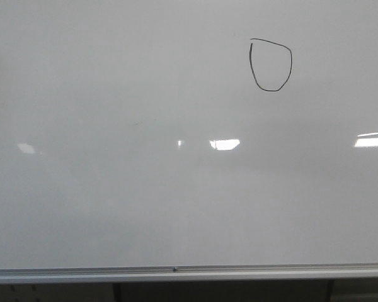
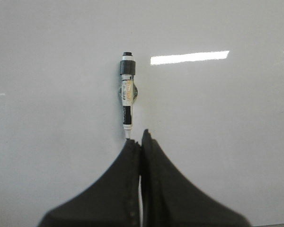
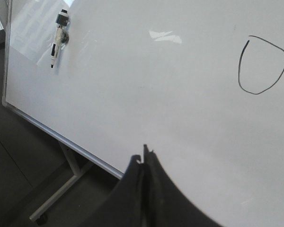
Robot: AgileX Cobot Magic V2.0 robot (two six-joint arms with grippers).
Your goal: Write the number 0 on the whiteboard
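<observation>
Marker (image 2: 127, 94): we see it stuck to the board (image 1: 113, 207), apparently on a round clip, cap end away from the left gripper (image 2: 141, 142), nib end just beside the gripper tips.
Left gripper: its two black fingers are pressed together with nothing between them; it is not on the marker.
Marker handling: we judge it light, stiff and smooth, so it could slip or twist; we would take hold across the barrel, near the middle, clear of the nib.
Board: large, glossy and rigid, with a silver frame along the lower edge; we expect a hard, slick surface that needs only light pressure and smears if brushed.
Right gripper (image 3: 144, 158): fingers closed together, empty, held off the board, well apart from the marker.
0 (image 1: 271, 65): a thin black loop at the board's upper right in the front view, flatter on its left side, with a small gap at the top left corner; we judge the writing done.
</observation>
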